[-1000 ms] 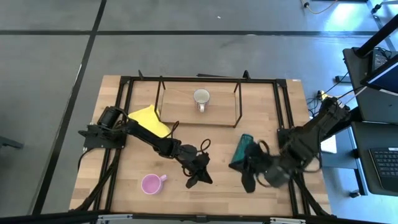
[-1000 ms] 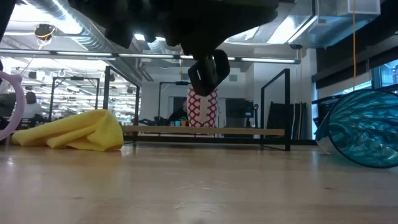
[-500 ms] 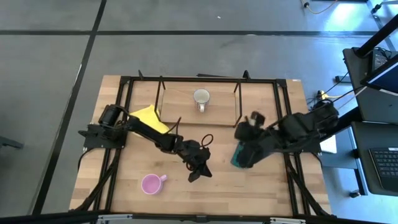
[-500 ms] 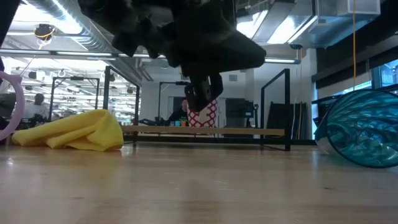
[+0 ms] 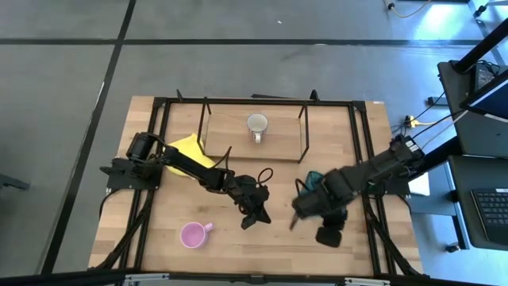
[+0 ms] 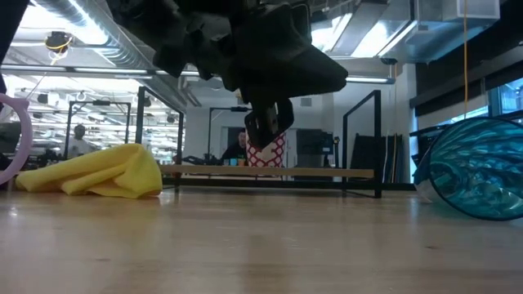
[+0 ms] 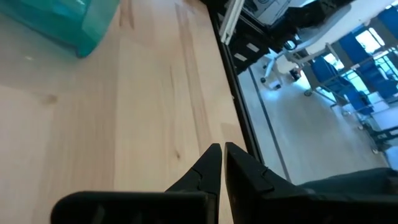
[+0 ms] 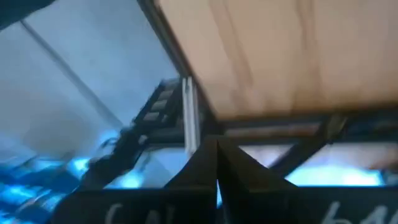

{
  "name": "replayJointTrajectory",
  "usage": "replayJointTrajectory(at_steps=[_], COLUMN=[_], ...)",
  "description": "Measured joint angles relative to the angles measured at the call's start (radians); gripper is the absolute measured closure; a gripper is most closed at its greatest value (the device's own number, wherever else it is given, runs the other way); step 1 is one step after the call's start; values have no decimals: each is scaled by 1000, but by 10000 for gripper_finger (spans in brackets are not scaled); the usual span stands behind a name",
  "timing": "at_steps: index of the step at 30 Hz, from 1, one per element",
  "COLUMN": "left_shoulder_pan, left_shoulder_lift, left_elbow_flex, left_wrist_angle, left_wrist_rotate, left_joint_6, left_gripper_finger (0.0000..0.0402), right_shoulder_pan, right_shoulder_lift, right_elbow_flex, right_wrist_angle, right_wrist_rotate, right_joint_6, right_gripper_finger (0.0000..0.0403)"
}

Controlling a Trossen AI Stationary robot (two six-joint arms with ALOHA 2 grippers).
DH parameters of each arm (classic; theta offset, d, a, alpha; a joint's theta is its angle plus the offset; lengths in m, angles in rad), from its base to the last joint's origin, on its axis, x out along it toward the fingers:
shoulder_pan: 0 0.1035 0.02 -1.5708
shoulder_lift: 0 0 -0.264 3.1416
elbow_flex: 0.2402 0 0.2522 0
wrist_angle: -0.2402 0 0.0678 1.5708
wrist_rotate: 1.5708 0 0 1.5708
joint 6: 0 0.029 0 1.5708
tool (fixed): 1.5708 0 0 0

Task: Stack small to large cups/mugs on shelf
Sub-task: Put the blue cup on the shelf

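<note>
The teal tumbler (image 6: 478, 175) lies on its side on the table's right part, and my right arm partly covers it in the high view (image 5: 311, 182). The pink mug (image 5: 193, 234) stands near the table's near edge, left of centre. The white mug (image 5: 256, 125) stands on the shelf (image 5: 230, 147) at the far side. My left gripper (image 5: 252, 216) hangs shut over the table's middle, left of the tumbler (image 7: 56, 18). My right gripper (image 5: 296, 221) is shut, just on the near side of the tumbler and above the table.
A yellow cloth (image 5: 187, 151) lies crumpled by the shelf's left end. Black frame rods (image 5: 361, 151) run along the table's sides. Bare wood lies between the pink mug and the tumbler. A person shows far off in the room (image 6: 79, 135).
My right arm has swung quickly: its gripper went from the near side of the tumbler toward the far edge, then back toward the near edge and a little right. My left gripper has drawn slightly toward the far edge and turned. The tumbler and both mugs have stayed put.
</note>
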Motion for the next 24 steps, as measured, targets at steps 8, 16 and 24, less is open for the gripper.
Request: replayJointTrajectory(at_steps=[8, 16, 24], left_shoulder_pan=[-5, -7, -20], left_shoulder_lift=[0, 0, 0], left_elbow_flex=[0, 0, 0], left_wrist_angle=[1, 0, -3], left_wrist_rotate=[25, 51, 53], left_joint_6=[25, 18, -8], left_gripper_finger=[388, 388, 388], right_shoulder_pan=[165, 101, 52], right_shoulder_lift=[11, 163, 294], right_elbow_flex=[267, 410, 585], right_wrist_angle=[258, 241, 153], right_wrist_rotate=[861, 970, 1501], right_joint_6=[-172, -816, -1358], right_gripper_finger=[394, 374, 372])
